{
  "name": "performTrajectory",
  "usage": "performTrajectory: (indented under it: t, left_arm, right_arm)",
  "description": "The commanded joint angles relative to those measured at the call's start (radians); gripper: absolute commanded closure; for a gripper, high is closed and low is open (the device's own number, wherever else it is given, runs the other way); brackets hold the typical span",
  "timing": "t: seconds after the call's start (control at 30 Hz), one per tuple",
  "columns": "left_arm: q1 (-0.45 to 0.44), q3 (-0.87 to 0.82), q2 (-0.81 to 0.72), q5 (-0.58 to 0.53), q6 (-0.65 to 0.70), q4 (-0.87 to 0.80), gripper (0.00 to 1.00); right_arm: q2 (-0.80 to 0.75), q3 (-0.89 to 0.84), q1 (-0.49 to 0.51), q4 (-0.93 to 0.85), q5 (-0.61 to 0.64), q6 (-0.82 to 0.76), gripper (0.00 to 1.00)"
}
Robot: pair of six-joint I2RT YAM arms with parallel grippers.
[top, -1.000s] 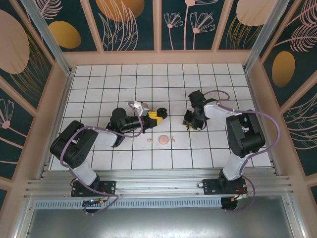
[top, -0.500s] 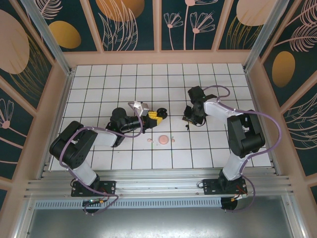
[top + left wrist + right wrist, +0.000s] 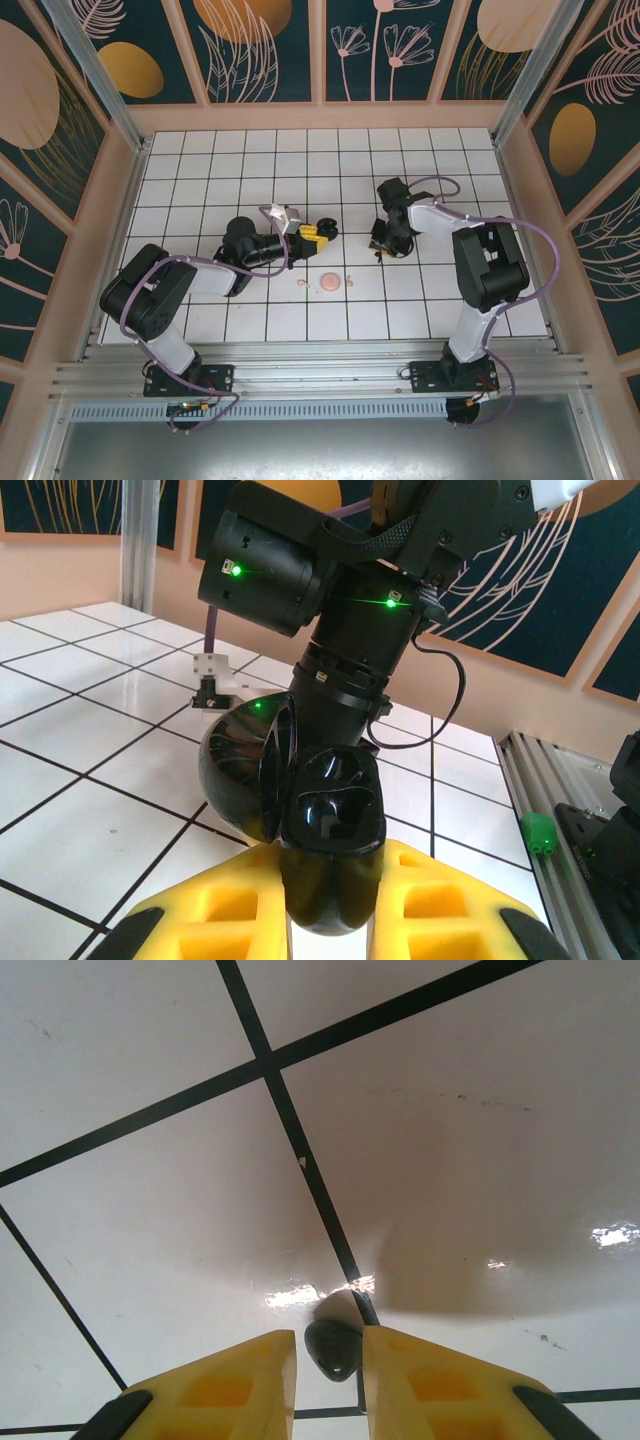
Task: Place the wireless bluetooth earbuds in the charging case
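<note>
Top view: the left gripper (image 3: 312, 233) clamps the black case (image 3: 326, 227). The right gripper (image 3: 382, 244) points down at the table (image 3: 250, 160), right of that case. A pink case (image 3: 331, 283) lies nearer the bases.
Left wrist: the black case is open.
Right wrist: the narrow jaws straddle a black earbud (image 3: 333, 1348).

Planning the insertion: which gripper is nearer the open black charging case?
Left. The left gripper is shut on the charging case; the right gripper is apart, to its right, straddling a black earbud.

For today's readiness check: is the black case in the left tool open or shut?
Open: the black case has its lid hinged back, inner hollow exposed.
</note>
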Motion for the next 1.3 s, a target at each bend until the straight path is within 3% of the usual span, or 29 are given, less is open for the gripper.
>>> performTrajectory:
  t: [0.0, 1.0, 1.17, 1.27]
  left_arm:
    - [0.005, 0.026, -0.017, 0.01, 0.022, -0.002, 0.91]
    - [0.005, 0.032, -0.008, 0.003, 0.02, -0.027, 0.92]
    - [0.005, 0.033, -0.006, 0.002, 0.018, -0.031, 0.92]
    - [0.005, 0.034, -0.005, 0.001, 0.017, -0.034, 0.92]
  right_arm:
    - [0.014, 0.007, 0.009, -0.019, 0.013, -0.002, 0.75]
    - [0.067, -0.016, 0.016, 0.018, 0.038, -0.019, 0.74]
    - [0.082, -0.017, 0.022, 0.009, 0.047, -0.022, 0.69]
    - [0.088, -0.016, 0.026, 0.002, 0.059, -0.025, 0.72]
